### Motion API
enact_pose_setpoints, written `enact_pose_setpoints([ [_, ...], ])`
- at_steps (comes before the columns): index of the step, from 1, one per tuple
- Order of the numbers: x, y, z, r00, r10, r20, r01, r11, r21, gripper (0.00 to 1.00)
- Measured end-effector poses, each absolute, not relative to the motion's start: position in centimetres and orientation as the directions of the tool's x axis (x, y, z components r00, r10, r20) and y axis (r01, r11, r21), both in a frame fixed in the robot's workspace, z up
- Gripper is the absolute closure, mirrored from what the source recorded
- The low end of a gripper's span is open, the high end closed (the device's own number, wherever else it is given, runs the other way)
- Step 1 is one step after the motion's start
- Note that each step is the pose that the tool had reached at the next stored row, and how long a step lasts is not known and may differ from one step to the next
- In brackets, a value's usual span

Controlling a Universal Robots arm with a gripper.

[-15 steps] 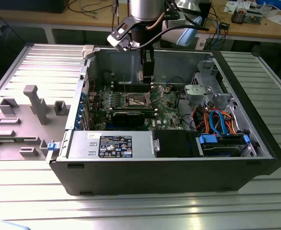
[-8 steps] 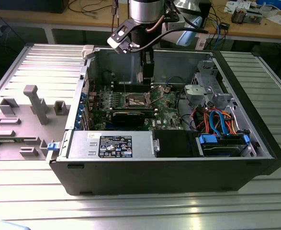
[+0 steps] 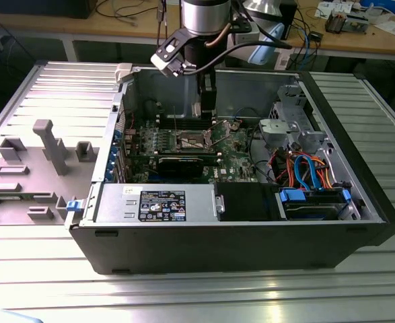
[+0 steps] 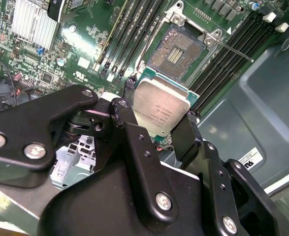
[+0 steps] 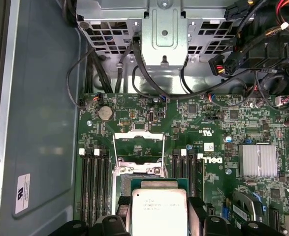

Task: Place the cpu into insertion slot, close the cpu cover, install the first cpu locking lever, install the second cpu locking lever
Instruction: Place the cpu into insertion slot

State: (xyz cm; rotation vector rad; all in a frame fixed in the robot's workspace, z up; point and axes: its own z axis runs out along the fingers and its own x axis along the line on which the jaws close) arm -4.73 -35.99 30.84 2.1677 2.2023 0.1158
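First step in hand: the gripper (image 3: 206, 104), upper centre in the exterior view, clamps the cpu (image 4: 160, 105) edgewise near the bare slot (image 4: 176, 53), not yet seated; seating likely demands square alignment.

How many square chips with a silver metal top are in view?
1. The flat square chip with a silver-grey metal top is gripped by the black hand, near the empty dark square socket. Others may be hidden.
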Motion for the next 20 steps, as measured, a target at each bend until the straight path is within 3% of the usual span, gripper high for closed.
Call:
enact_pose_setpoints([
  [20,-4.73,-35.99,30.28,-0.017,1.000,0.016,0.996,0.015,0.088,0.46],
])
